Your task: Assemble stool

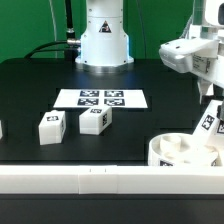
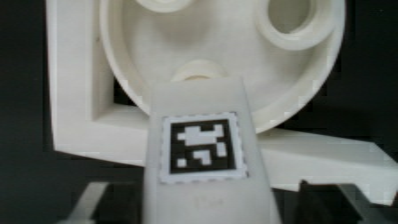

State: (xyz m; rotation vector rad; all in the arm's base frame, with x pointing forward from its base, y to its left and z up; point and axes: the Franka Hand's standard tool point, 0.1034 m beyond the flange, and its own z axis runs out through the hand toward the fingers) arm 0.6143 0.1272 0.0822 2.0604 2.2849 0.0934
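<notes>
White plastic leg [image 2: 199,150] is sitting between the closing jaws of the gripper [image 1: 212,106]. We are seeing its tip pointing at the round seat [image 1: 178,150], which is lying near the front edge of the table [image 1: 30,90], at the exterior view's right.

White glossy arm [image 1: 103,38], white blocky end effector [image 1: 211,106]

The table [image 1: 30,90] is viewed from the side opposite the arm base [image 1: 104,40], slightly raised, at middle range. The wrist view is set very close, directed along the leg [image 2: 201,140] onto the seat [image 2: 196,40]. Both parts are also seen at the exterior view's right: leg [image 1: 208,125], seat [image 1: 175,150].
</notes>
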